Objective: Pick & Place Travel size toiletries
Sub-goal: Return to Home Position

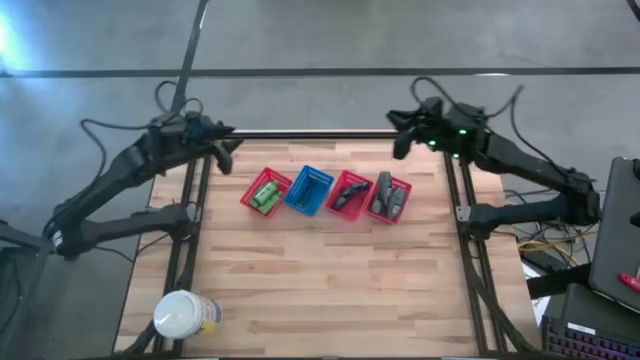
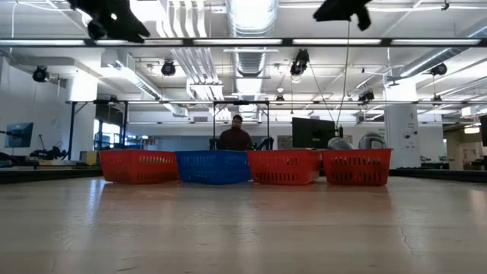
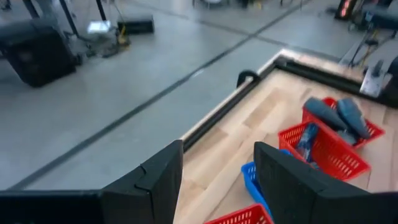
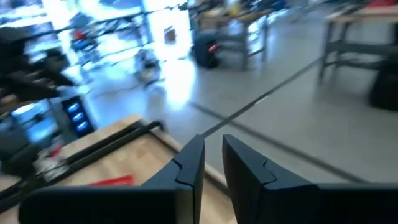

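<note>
- I take the blue basket point(image 1: 309, 189) as my mark; it stands second in a row of four baskets near the far edge of the bench point(image 1: 320, 285).
- The bright-green little bottles point(image 1: 266, 194) lie in the red basket point(image 1: 252, 188) just left of the blue one, packed side by side.
- The next red basket point(image 1: 340, 208), just right of the blue one, holds dark pieces point(image 1: 350, 191); in the left wrist view one of them looks blue-grey and stands tilted against the mesh.
- The dark grey oblong containers point(image 1: 385, 194) lie in the end basket point(image 1: 400, 212), two places right of the blue one; they are smooth, rounded, and lie close together.
- My left gripper point(image 1: 228, 155) hangs in the air left of and beyond the blue basket, over the bench's far edge, fingers partly open and holding nothing.
- My right gripper point(image 1: 400, 140) hangs right of and beyond the blue basket, only a narrow gap between its fingers, nothing in it.
- A large white jar point(image 1: 185, 315) lies well apart from the blue basket, at the bench's near left corner.
- A person point(image 2: 236, 135) sits in the room behind the blue basket.
</note>
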